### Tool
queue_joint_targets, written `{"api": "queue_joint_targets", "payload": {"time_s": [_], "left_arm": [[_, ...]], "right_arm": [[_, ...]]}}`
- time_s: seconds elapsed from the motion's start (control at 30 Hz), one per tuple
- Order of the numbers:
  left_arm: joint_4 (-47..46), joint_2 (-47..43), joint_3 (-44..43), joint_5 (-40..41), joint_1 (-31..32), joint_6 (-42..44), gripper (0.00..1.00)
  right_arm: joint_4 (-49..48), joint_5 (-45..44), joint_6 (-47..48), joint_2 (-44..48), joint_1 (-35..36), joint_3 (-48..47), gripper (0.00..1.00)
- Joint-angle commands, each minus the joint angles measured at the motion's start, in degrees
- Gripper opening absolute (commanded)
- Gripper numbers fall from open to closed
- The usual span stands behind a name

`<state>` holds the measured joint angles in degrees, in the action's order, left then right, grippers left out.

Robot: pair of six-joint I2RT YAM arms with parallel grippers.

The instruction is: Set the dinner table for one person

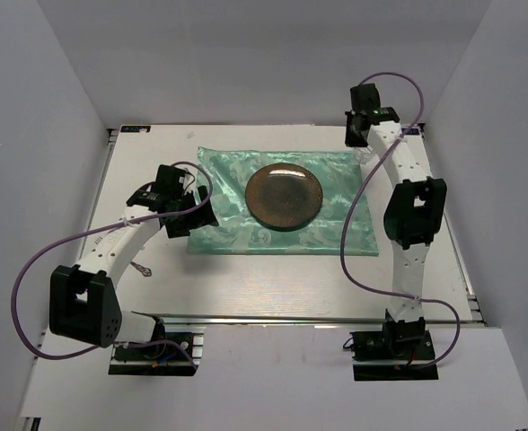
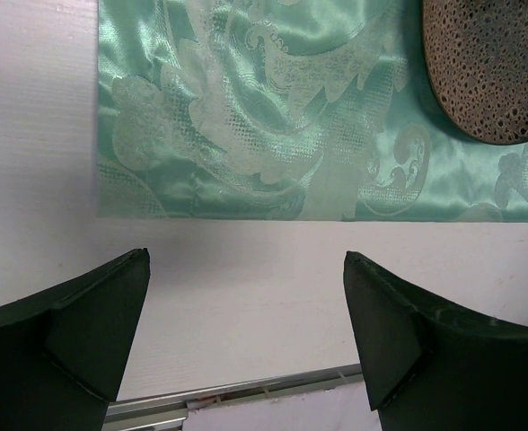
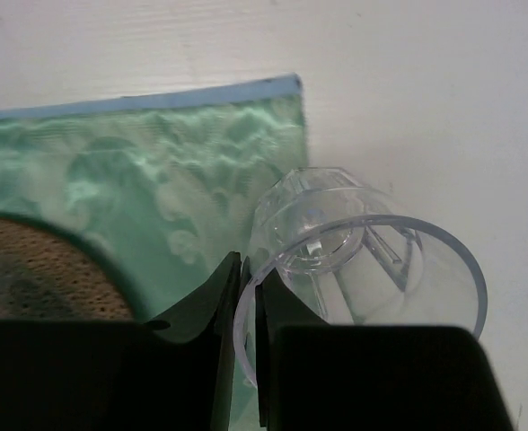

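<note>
White rectangular dinner table [image 1: 246, 287] | glass-placing step, I judged | right gripper [image 3: 246, 278] pinched clear plastic tumbler [image 3: 372, 260] by its rim | left gripper [image 2: 246, 332] spread | next: lower tumbler, mint satin cloth [image 3: 156, 171] left of gripper

Cloth [image 2: 273, 117] was shiny mint green with swirly paisley-ish patterns, plate [image 1: 285, 197] was speckled dark brown, glass [image 3: 372, 260] clear, table [image 1: 273, 283] white.

Plate [image 1: 284, 197] on cloth [image 1: 273, 241], glass [image 3: 372, 242] at its corner, bare table [image 1: 273, 283] in front

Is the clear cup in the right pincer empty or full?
Empty: the right wrist view looks straight through the clear cup to its bare base.
</note>
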<state>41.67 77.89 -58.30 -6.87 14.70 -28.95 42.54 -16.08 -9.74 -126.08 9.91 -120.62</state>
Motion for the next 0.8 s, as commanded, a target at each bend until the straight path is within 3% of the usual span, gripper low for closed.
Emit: {"api": "queue_joint_targets", "payload": {"time_s": [0.0,0.47,0.53,0.6,0.67,0.73,0.77], "left_arm": [[-1.0,-2.0,0.5,-0.5,-0.1,0.5,0.98],[-2.8,-6.7,2.1,1.4,-0.1,-0.1,0.98],[-2.7,-6.3,2.1,1.0,-0.1,-0.1,0.98],[-2.3,-5.3,1.7,0.6,-0.1,0.0,0.98],[-2.3,-4.7,1.6,0.5,-0.1,0.0,0.98],[-2.1,-4.8,1.6,0.9,-0.1,0.0,0.98],[-2.3,-5.0,1.6,1.2,-0.1,-0.1,0.98]], "right_arm": [[1.8,2.3,2.2,-2.2,2.2,-3.6,0.0],[-2.3,5.4,0.2,-10.3,4.8,-8.8,0.04],[-2.6,5.2,-0.3,-10.8,4.6,-8.8,0.25],[-2.6,5.7,-0.8,-10.7,4.9,-8.7,0.55],[-3.3,6.1,-1.2,-9.8,5.1,-8.6,0.62],[-3.9,7.5,-2.0,-8.7,5.1,-8.6,0.8],[-4.5,8.1,-2.2,-7.4,4.9,-8.8,0.82]]}}
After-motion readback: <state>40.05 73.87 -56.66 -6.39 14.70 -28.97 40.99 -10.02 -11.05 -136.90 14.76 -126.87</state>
